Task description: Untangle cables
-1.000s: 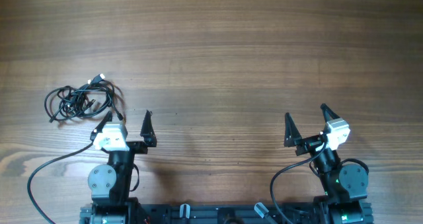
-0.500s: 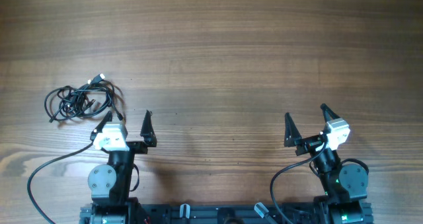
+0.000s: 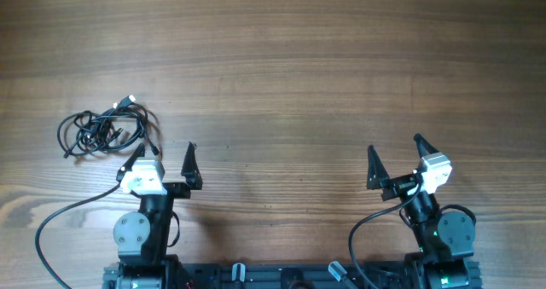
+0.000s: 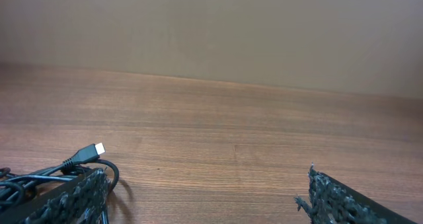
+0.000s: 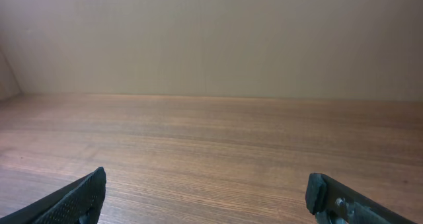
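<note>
Wooden table [image 3: 281, 59], overhead view. The cables [image 3: 107, 129] lie in one tangled bundle of black loops at about 9 o'clock on the table, flat on the wood. A silver-tipped plug [image 3: 130, 98] sticks out of the bundle toward 1 o'clock. The left gripper [image 3: 164, 150] sits at 7 o'clock near the table's near edge, jaws spread wide and holding nothing. The bundle is at about 10 o'clock from it, and one loop runs right up to its outer finger; I can't tell whether they touch. The right gripper [image 3: 394, 144] is at 5 o'clock, jaws also spread wide and empty, well apart from the cables with only bare wood around it. In the left wrist view the plug [image 4: 98, 148] shows at 8 o'clock, with black cord curving just beside the left finger [image 4: 73, 197], and the other finger [image 4: 337, 197] is over bare wood. In the right wrist view both fingers [image 5: 73, 197] are at the bottom corners, with only wood between them.
</note>
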Available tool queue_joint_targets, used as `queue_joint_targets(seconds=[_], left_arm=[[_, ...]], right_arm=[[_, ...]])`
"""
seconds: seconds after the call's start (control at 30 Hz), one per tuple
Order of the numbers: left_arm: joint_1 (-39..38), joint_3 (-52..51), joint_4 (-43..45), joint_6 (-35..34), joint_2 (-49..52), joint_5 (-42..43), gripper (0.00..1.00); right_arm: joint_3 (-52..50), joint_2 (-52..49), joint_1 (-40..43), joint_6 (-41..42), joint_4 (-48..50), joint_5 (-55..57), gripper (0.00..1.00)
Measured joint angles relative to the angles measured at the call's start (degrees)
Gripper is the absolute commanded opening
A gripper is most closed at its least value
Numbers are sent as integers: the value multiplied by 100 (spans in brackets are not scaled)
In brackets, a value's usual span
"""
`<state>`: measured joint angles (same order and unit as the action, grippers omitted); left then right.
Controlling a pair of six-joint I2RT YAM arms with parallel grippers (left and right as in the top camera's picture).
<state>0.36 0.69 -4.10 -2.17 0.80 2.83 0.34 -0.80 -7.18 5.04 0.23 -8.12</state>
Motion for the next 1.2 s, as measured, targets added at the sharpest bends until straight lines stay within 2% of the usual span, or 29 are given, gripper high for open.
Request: queue_joint_targets(seconds=[0.7, 0.87, 0.93, 1.13, 1.17, 1.2], left_arm=[[0, 0, 7, 0, 0, 4, 100], [0, 103, 918, -24, 0, 7, 100], [0, 437, 844, -173, -2, 11, 100], [0, 2529, -142, -804, 155, 232, 100], [0, 3128, -761, -863, 334, 262, 100], [0, 3508, -984, -892, 511, 275, 100]], right_arm=[[0, 0, 0, 0, 0, -2, 100], [0, 0, 0, 0, 2, -2, 100], [0, 0, 0, 0, 2, 0, 100], [0, 0, 0, 0, 2, 0, 100], [0, -7, 0, 0, -4, -2, 100], [0, -7, 0, 0, 2, -2, 100]])
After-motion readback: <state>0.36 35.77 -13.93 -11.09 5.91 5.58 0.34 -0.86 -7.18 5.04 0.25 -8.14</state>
